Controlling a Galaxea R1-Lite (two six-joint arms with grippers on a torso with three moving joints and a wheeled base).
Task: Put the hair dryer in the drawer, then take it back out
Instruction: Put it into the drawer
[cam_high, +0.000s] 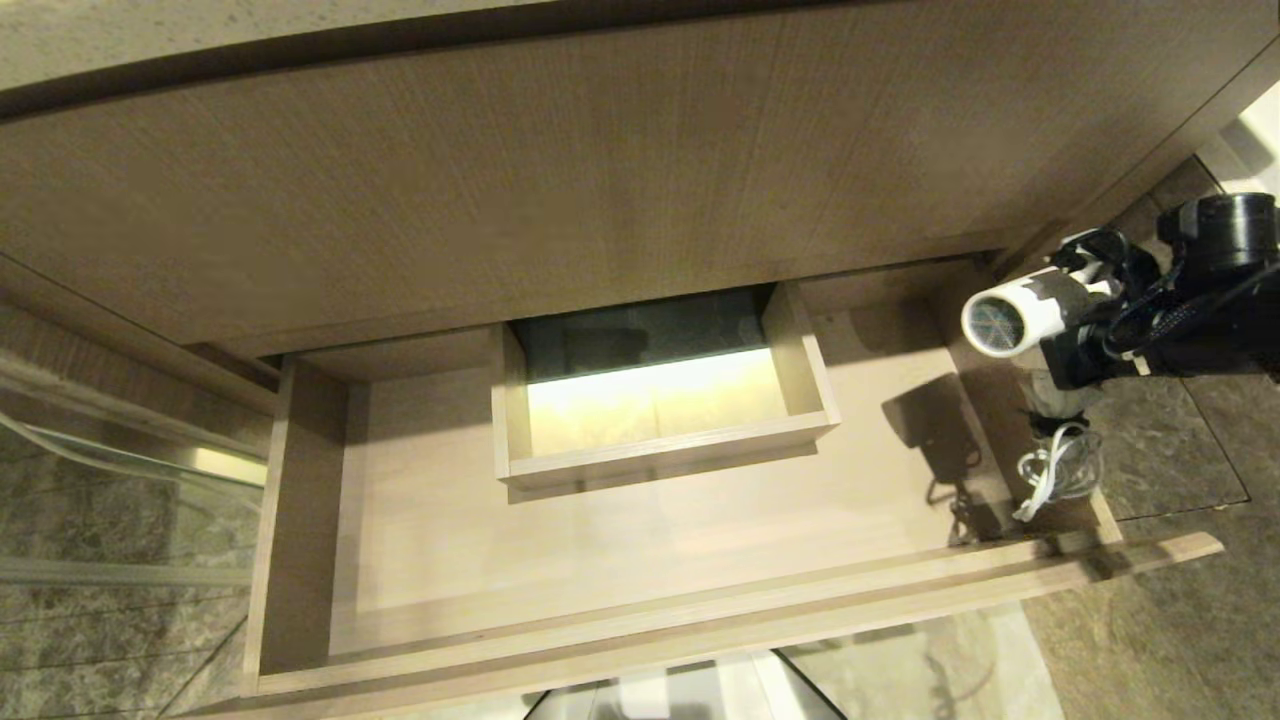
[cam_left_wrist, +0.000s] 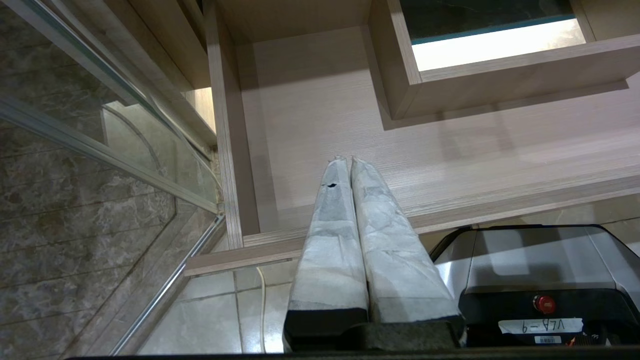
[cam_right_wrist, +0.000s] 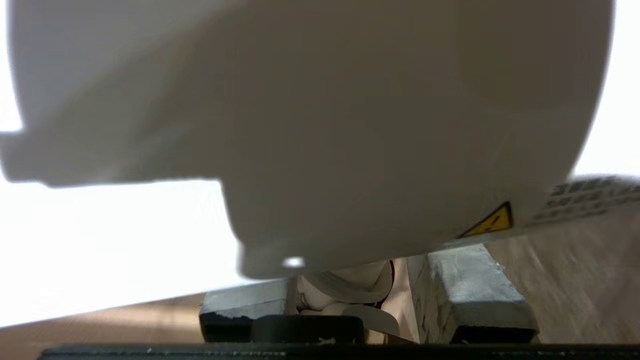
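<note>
Right gripper (cam_high: 1075, 330) clamped on handle of small white hair dryer (cam_high: 1015, 312) with grey mesh rear grille, held aloft at right end of wide, shallow light wood-grain drawer (cam_high: 640, 625), bundled white cord (cam_high: 1050, 478) hanging near its right wall. Barrel lies level, grille facing drawer's middle. You have open drawer floor lying leftward and below dryer; right arm nearer. Left gripper (cam_left_wrist: 346, 162) parked over drawer's left front corner, fingers pressed together, empty.
</note>
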